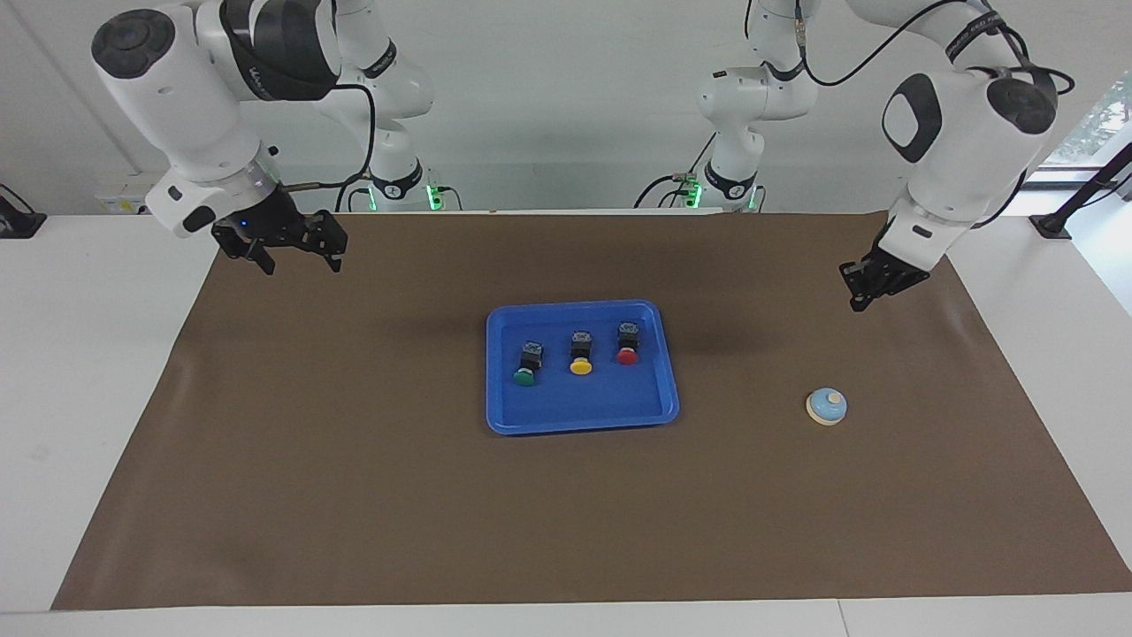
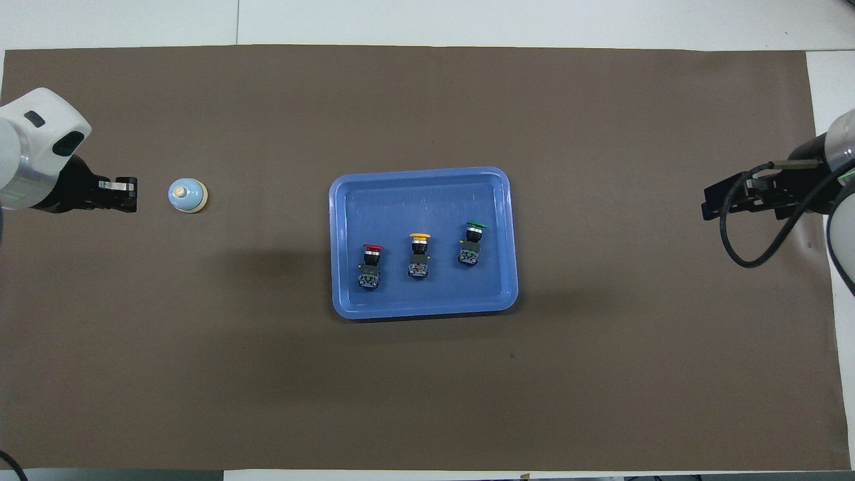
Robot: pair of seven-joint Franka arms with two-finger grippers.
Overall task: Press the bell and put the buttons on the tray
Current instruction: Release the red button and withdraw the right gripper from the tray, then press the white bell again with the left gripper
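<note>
- The brown mat (image 1: 354, 460) covers most of the white table (image 1: 80, 372).
- The tray (image 1: 584, 411) lies mid-mat, holding all three buttons in a row: green button (image 1: 527, 364), yellow button (image 1: 581, 354), red button (image 1: 628, 344) (caps pointing away from the robots).
- The right gripper (image 1: 292, 258) hangs spread and empty over the mat's edge at the right arm's end.
- The left gripper (image 1: 871, 287) is over the mat near the bell; it is shut.
- The bell (image 1: 827, 406) sits alone toward the left arm's end, untouched.

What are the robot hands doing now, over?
Right gripper open, up over mat's edge. Left gripper up beside bell, not touching. Three buttons in tray. Nothing blocking.
</note>
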